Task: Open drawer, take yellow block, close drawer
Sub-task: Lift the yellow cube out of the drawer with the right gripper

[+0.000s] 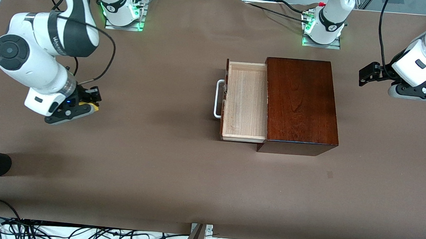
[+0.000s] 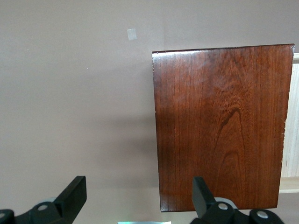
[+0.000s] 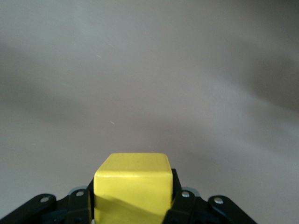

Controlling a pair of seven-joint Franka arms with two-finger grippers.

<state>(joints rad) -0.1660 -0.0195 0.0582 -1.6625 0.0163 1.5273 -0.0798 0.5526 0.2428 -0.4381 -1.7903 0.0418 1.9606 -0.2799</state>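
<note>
Glossy mahogany wood, its grain running in long arches, covers the flat top of the rectangular box (image 1: 301, 101) standing right of centre in the front view, its long axis running up and down that frame. From its side toward the right arm's end of the surface (image 1: 164, 168), the drawer (image 1: 245, 101) stands pulled out: a pale, straight-grained light-wood tray with thin walls and a bare floor, closed by a dark reddish-brown front that carries a white metal bar handle (image 1: 218, 99); the tray's opening faces up and the handle points toward the frame's left edge. The surface is a matte brown sheet, smooth and slightly creased. At the left of the front view the right end effector (image 1: 83, 105) hangs over bare brown sheet, well apart from the box, its black fingers pressed onto the yellow block (image 3: 132, 186), a plain smooth cube with softly rounded edges. At the upper right the left end effector (image 1: 366, 74) waits over the surface with fingers (image 2: 72, 196) spread wide, gripping nothing.
</note>
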